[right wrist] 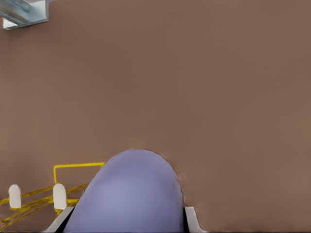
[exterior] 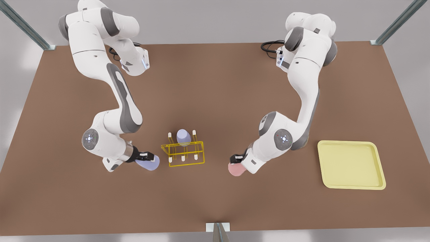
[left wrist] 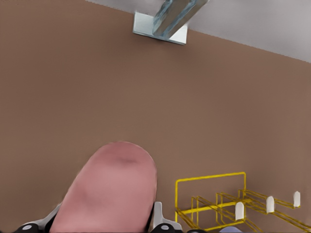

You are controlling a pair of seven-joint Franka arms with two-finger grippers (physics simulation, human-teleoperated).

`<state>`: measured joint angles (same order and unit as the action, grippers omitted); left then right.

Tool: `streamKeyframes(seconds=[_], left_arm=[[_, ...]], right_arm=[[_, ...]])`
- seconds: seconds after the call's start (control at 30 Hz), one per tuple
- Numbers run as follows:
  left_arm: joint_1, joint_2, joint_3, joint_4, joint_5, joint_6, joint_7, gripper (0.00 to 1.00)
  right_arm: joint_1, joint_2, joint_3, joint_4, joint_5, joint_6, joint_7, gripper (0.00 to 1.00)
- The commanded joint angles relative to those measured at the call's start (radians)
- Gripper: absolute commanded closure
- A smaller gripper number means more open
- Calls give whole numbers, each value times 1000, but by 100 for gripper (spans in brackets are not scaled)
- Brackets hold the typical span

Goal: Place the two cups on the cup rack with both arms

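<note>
A pale pink cup [exterior: 237, 169] [left wrist: 109, 189] lies tilted in my left gripper [exterior: 239, 160], which is shut on it at the front view's right of the rack. My right gripper [exterior: 147, 158] is shut on a pale lavender cup [exterior: 148, 164] [right wrist: 131, 194] at the front view's left of the rack. Between them stands the yellow wire cup rack [exterior: 183, 153] [left wrist: 214, 204] [right wrist: 58, 191], with white-tipped pegs. A second lavender cup [exterior: 183, 137] sits upside down on one of its back pegs. Both held cups are close to the rack and apart from it.
A pale-yellow rimmed tray [exterior: 349, 143] lies at the front view's right on the brown table. A metal post bracket [exterior: 217, 228] [left wrist: 160, 26] [right wrist: 24, 14] stands at the near table edge. Grey frame posts rise at the far corners.
</note>
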<state>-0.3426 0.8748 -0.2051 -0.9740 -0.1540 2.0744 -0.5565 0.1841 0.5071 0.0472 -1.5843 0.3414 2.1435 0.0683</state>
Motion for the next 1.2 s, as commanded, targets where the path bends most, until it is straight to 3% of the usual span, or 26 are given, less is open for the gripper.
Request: streamKeyframes(seconds=[0.0,0.07,0.43,0.47,0.9,0.93,1.0,1.17], left_arm=[[-4,33,-4,61,-22,251,-1014,18],[-10,33,-80,63,-19,260,-1007,17],[-147,82,-73,63,-13,239,-1010,17],[-165,93,-71,64,-13,240,-1013,17],[-220,144,-36,81,-12,293,-1007,16],[-223,144,-27,81,-12,293,-1007,15],[-233,144,-25,81,-12,309,-1008,0],[-233,142,-23,74,-12,328,-1008,0]], right_arm=[[5,-7,25,3,79,-99,-102,21],[17,-2,43,3,90,-99,-91,21],[46,47,43,4,131,-62,-104,19],[48,47,43,6,131,-62,-104,0],[55,60,43,4,133,-68,-125,0],[52,57,43,7,133,-73,-127,0],[48,51,43,12,156,-76,-130,0],[46,44,42,107,154,-148,-122,0]])
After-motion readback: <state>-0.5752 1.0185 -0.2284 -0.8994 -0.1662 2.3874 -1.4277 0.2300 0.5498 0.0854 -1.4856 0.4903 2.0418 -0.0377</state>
